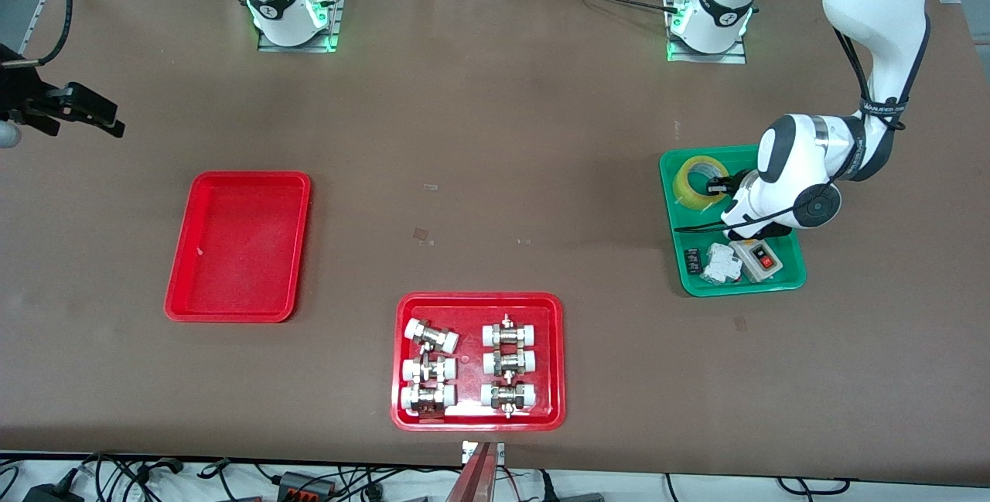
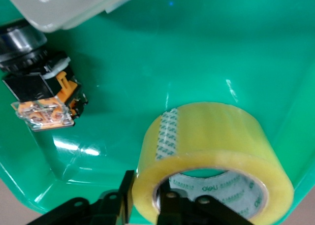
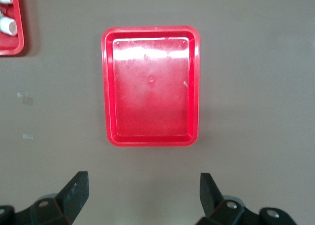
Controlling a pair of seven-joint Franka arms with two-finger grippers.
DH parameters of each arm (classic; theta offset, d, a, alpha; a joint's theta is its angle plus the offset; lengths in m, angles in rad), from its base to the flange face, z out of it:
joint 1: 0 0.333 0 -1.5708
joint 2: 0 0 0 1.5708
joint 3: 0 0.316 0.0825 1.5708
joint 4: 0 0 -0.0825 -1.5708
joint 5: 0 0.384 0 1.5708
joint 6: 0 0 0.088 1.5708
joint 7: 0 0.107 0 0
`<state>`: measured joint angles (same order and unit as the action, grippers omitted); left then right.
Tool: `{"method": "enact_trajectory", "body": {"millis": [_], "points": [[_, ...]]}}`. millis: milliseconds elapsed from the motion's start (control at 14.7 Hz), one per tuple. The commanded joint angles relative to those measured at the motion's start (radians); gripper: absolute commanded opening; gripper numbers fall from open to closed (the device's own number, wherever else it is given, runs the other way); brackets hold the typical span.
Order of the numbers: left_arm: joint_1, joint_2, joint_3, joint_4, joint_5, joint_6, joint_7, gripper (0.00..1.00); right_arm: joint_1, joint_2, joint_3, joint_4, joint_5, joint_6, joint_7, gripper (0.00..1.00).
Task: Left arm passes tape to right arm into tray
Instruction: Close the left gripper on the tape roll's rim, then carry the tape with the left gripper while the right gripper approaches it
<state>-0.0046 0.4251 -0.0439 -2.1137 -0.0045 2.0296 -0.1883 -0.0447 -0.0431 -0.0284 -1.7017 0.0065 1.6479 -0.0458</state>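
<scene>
You are looking at a wide table (image 1: 495,138) covered in a matte brown sheet, with a few small scraps of clear tape stuck to it near the middle. Along the edge nearest the front camera, cables and plugs lie on a pale floor; the two arm bases stand on metal plates lit green at the top of the front view.

The tape (image 1: 698,182) sits in the green tray (image 1: 789,281) at the left arm's end of the table, in the part of that tray farther from the front camera. It lies flat on its side, so the axis through its core runs roughly upright and its open hole faces up. The left gripper is clamped on the roll's wall, one finger inside the core and one against the outer yellow face. The tray also holds a grey switch box (image 1: 756,258) with a red button and some small white and black parts (image 1: 715,262).

The right gripper (image 3: 143,191) hangs with its fingers spread wide and empty, over the bare table near the plain red tray (image 1: 179,285). A second red tray (image 1: 402,409), nearest the front camera, carries white-capped metal fittings (image 1: 430,336) in two columns.
</scene>
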Motion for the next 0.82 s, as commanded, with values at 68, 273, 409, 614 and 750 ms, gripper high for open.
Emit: {"method": "enact_trajectory", "body": {"millis": [68,273,409,614,750], "points": [[0.008,-0.011,-0.005,0.029,-0.055,-0.014,0.004,0.01,-0.011,-0.007,0.007,-0.027,-0.003,0.032,-0.009,1.0],[-0.008,-0.014,-0.01,0.122,-0.098,-0.104,0.003,0.01,-0.011,-0.007,0.007,-0.045,-0.003,0.036,-0.009,1.0],[-0.012,-0.011,-0.027,0.225,-0.126,-0.208,0.004,0.01,-0.011,-0.004,0.007,-0.047,-0.002,0.035,-0.008,1.0],[-0.011,-0.008,-0.128,0.34,-0.167,-0.255,-0.006,0.01,-0.011,-0.004,0.007,-0.052,-0.002,0.014,-0.002,1.0],[-0.024,0.006,-0.165,0.4,-0.263,-0.252,-0.045,0.01,-0.003,-0.003,0.011,-0.049,0.013,-0.016,0.006,1.0]]}}
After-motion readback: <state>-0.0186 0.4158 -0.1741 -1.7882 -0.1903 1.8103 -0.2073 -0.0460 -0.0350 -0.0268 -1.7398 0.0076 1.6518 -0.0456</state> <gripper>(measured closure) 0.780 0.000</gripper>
